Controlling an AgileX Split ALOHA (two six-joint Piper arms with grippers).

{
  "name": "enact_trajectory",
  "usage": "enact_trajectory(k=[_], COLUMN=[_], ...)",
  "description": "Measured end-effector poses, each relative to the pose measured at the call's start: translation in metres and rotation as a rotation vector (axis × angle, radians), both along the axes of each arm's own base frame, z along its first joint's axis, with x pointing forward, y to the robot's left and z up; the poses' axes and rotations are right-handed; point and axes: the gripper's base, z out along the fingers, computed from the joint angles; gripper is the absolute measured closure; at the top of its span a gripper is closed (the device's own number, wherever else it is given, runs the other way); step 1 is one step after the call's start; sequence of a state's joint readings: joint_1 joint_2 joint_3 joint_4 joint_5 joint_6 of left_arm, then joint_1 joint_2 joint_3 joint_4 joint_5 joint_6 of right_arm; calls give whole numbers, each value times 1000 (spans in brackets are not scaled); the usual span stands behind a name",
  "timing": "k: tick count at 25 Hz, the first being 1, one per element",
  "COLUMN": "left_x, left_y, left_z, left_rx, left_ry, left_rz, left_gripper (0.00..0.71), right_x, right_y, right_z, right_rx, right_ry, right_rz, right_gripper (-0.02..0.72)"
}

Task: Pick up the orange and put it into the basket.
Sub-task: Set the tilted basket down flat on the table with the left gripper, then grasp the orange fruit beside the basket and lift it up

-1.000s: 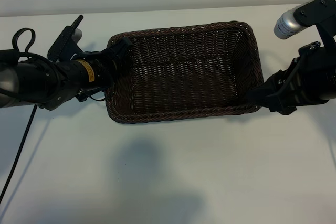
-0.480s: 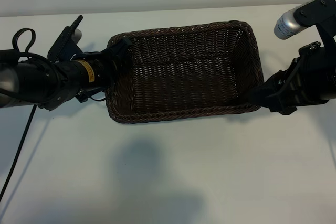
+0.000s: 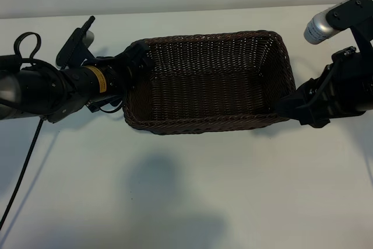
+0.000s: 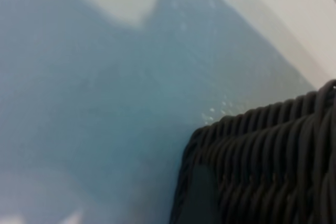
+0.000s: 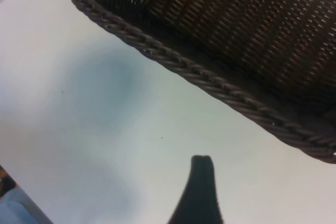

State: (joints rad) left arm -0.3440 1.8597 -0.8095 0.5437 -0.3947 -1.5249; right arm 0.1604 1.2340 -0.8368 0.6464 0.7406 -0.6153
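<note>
The dark-brown woven basket (image 3: 204, 125) lies across the middle of the white table, and its inside shows only wicker. The orange is out of view in every frame. My left gripper (image 3: 135, 62) is at the basket's left end, against the rim; the left wrist view is mostly bare table, with the basket's outer wall (image 4: 273, 145) seen very close at the lower right. My right gripper (image 3: 284, 109) stands open at the basket's right near corner. In the right wrist view one dark finger (image 5: 202, 177) hangs over bare table, apart from the braided rim (image 5: 210, 80), with nothing held.
A black cable (image 3: 23, 167) trails from the left arm toward the table's front left. A silver cylinder (image 3: 317, 27) sits on the right arm at the back right. The table's far edge (image 3: 186, 10) runs just behind the basket. Open tabletop lies in front.
The basket's left end has shifted to the right and slightly toward the front. My left gripper has opened wider. The right arm has stayed still.
</note>
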Motion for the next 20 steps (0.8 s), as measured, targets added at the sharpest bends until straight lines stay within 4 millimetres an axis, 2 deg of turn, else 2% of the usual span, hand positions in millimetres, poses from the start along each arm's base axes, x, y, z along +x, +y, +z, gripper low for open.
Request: enact_trajectory(k=[3, 14, 20], left_x=[0, -9, -13], left_y=[0, 13, 17], left_z=[4, 44, 56], left_rx=[-5, 116, 169], left_ry=[-15, -75, -94], left_rz=[-5, -15, -21], left_gripper=[71, 71, 74], right_x=[0, 0, -1], right_y=[0, 0, 0], right_z=[0, 0, 0], right_rx=[-1, -1, -1], right_ry=[1, 2, 5], right_rz=[1, 2, 4], right_gripper=[110, 110, 110])
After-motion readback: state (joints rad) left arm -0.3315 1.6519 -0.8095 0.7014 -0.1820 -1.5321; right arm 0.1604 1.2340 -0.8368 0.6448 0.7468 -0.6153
